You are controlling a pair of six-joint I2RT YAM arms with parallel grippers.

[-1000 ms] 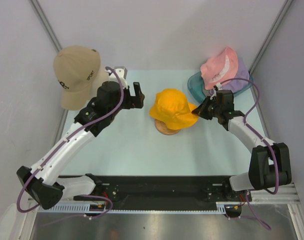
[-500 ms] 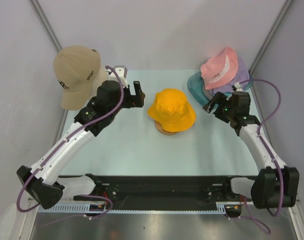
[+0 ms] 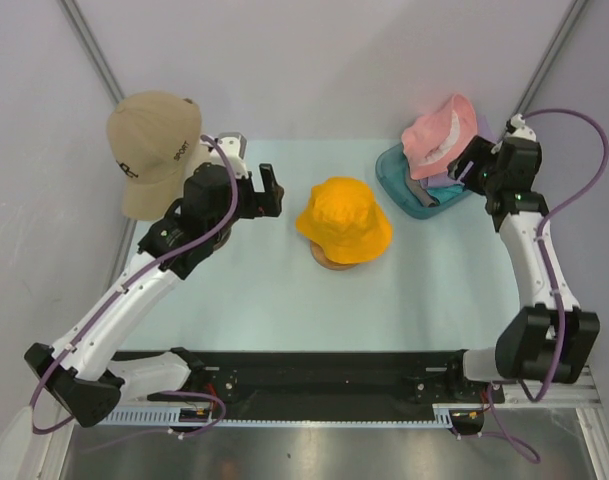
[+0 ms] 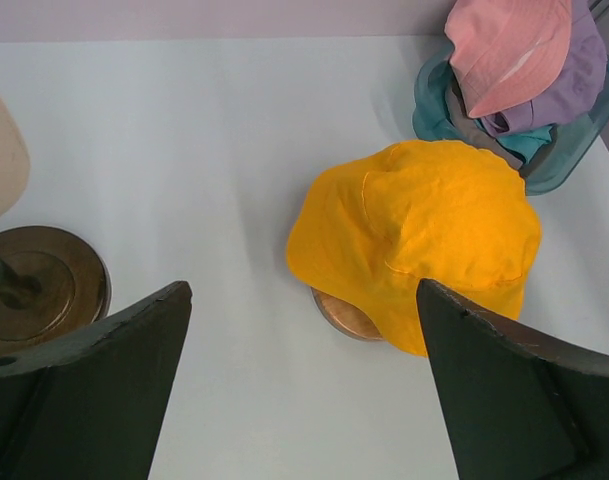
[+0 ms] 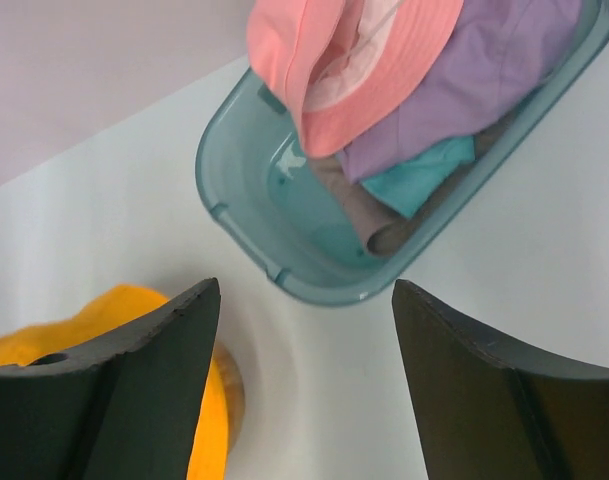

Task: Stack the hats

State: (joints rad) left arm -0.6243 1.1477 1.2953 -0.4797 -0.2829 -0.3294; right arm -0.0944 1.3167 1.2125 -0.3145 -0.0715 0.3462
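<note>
A yellow-orange hat [image 3: 344,218] sits on a stand with a round wooden base [image 3: 334,258] at mid-table. It also shows in the left wrist view, yellow-orange hat [image 4: 424,235], and at the lower left of the right wrist view, yellow-orange hat [image 5: 79,330]. A pink hat [image 3: 439,132] tops a pile in the teal tub [image 3: 399,188] at the back right. Under the pink hat [image 5: 354,60] lie a lilac hat [image 5: 479,80], a teal hat [image 5: 419,180] and a grey-taupe hat [image 5: 354,205]. My right gripper [image 3: 464,172] hangs open and empty by the tub's right side. My left gripper [image 3: 269,190] stands open and empty left of the yellow hat.
A tan baseball cap [image 3: 152,148] rests on a second stand at the back left, its brown round base [image 4: 44,290] near my left fingers. Grey walls close in the table on both sides and at the back.
My right gripper let go of the yellow hat's brim, opened, and swung back right to the tub. The hat settled on its stand. The left arm drew slightly left.
</note>
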